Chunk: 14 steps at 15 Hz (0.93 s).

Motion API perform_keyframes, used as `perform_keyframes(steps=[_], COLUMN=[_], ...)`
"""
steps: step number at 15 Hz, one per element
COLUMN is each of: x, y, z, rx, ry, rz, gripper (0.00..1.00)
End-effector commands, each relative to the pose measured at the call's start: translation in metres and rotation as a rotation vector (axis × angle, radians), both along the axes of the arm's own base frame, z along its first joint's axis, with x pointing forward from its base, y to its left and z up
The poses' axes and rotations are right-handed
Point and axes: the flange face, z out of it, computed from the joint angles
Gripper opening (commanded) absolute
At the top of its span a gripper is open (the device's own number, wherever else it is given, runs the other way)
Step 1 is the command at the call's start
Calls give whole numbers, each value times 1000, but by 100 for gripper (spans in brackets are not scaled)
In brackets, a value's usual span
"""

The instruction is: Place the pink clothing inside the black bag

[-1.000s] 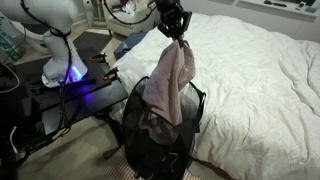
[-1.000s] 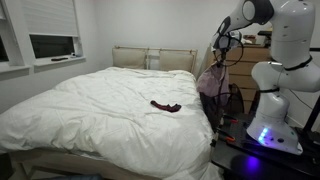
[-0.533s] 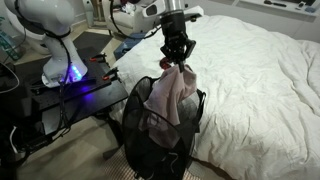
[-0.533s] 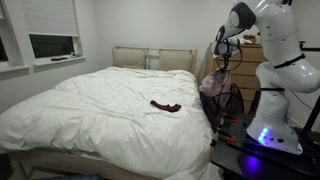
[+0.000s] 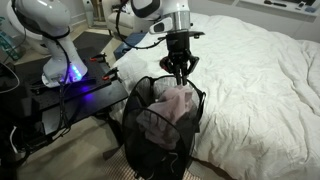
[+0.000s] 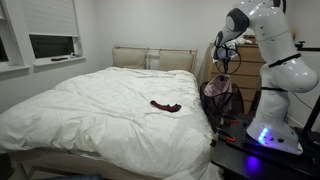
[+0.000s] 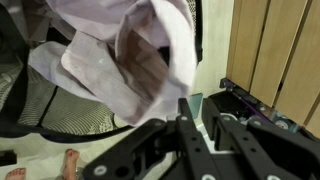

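The pink clothing (image 5: 172, 108) lies bunched in the top of the black bag (image 5: 138, 140), a tall mesh hamper beside the bed. My gripper (image 5: 178, 72) hangs just above the bag's wire rim, fingers pointing down, a little above the fabric. In the wrist view the pale pink folds (image 7: 140, 50) sit beyond the fingertips against the black netting (image 7: 40, 100). The gripper (image 7: 197, 100) shows a narrow gap between its jaws with something teal and white seen through it. From the bed side, the gripper (image 6: 221, 75) is over the clothing (image 6: 213, 88) and the bag (image 6: 233, 102).
A wide bed with a white cover (image 5: 250, 70) touches the bag's side. A small dark red cloth (image 6: 166, 106) lies on it. A blue object (image 5: 130, 42) sits behind the arm. The robot's base with a blue light (image 5: 72, 72) stands on a dark stand.
The gripper came down with the hanging pink clothing toward the bag's mouth. Its jaws have parted slightly and the clothing has sunk from them into the bag.
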Motion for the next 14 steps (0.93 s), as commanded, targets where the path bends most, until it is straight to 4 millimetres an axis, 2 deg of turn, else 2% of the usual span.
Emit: perform_keyframes(steps=[1,7,11,14], x=[7,27,45,59], y=[-14,-6,10,27], z=[9,36,55,60], rx=[-4,-96,-142,-122], ry=[-6,-82,-153,-196], rz=[15,173,308,377], gripper=[53,98,100,100])
